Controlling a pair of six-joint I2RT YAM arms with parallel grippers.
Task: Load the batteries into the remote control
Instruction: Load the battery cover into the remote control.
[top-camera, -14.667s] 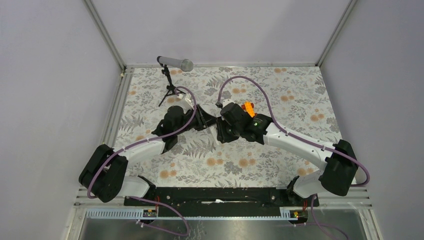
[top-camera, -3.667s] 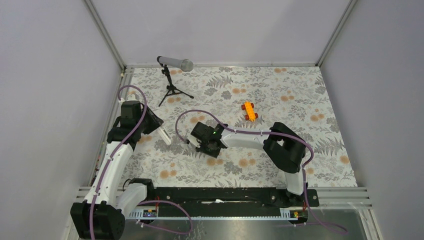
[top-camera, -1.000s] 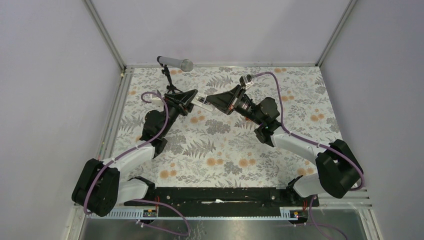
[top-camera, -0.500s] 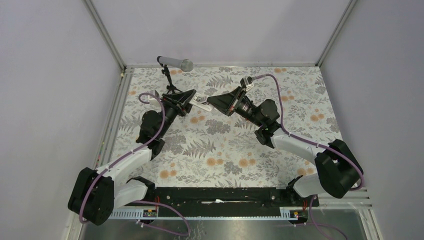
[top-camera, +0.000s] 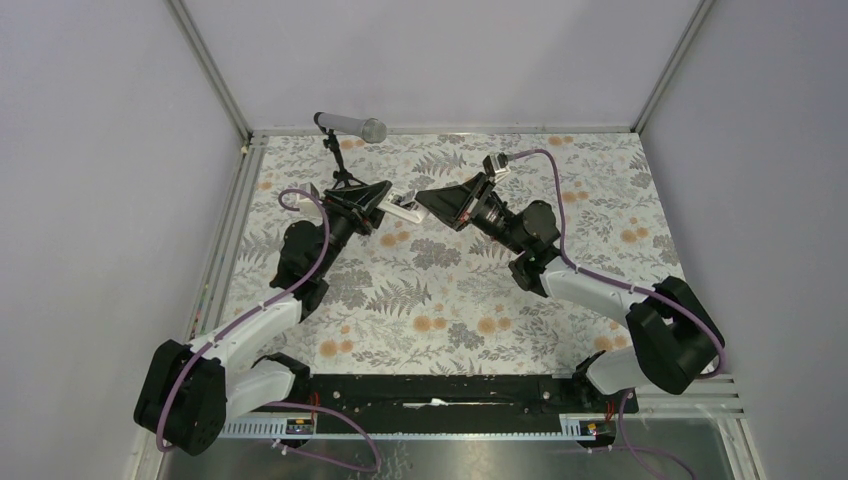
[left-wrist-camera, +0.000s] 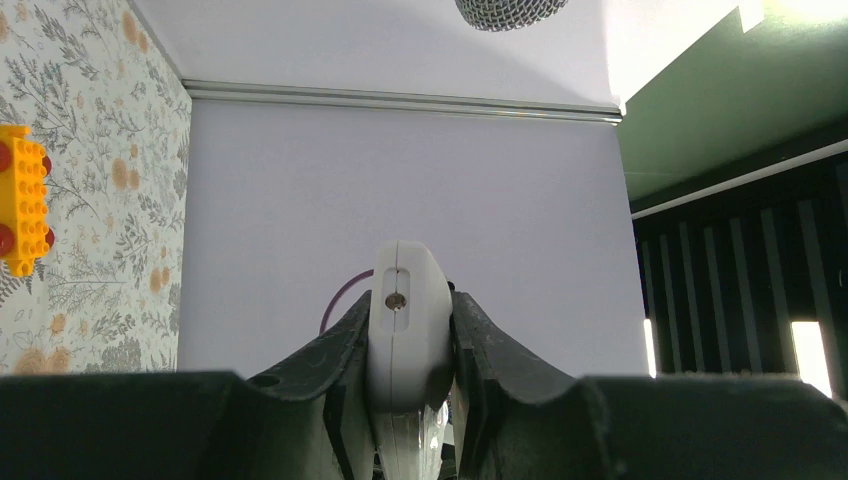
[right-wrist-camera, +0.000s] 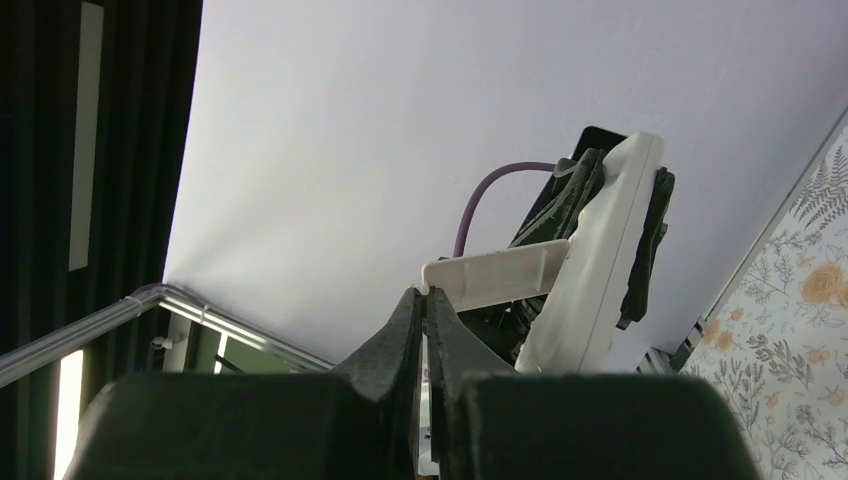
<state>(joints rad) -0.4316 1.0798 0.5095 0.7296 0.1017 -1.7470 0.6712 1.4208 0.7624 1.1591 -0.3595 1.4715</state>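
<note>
Above the far middle of the surface (top-camera: 450, 300), both arms now meet in the air, whereas a few seconds ago they were apart and low, the right one down near the floral cloth; over the last second they have only edged slightly closer; the left gripper (left-wrist-camera: 410, 310) has its jaws clamped on the sides of the remote control (right-wrist-camera: 600, 250), holding it aloft and end-on to its own camera; the right gripper (right-wrist-camera: 424, 298) has its jaws almost closed, pinching one edge of a flat white cover piece (right-wrist-camera: 495, 275) whose far end touches the remote's body; this suggests the step in hand is refitting the cover, so the task is probably near its end; the batteries show in no view, and whether they already sit inside cannot be told; an orange toy car (left-wrist-camera: 20, 200) lies on the surface, and a microphone (top-camera: 350, 125) stands on its tripod at the far edge; no brand, label or writing can be read on anything, only a small round mark on the remote's end face.
</note>
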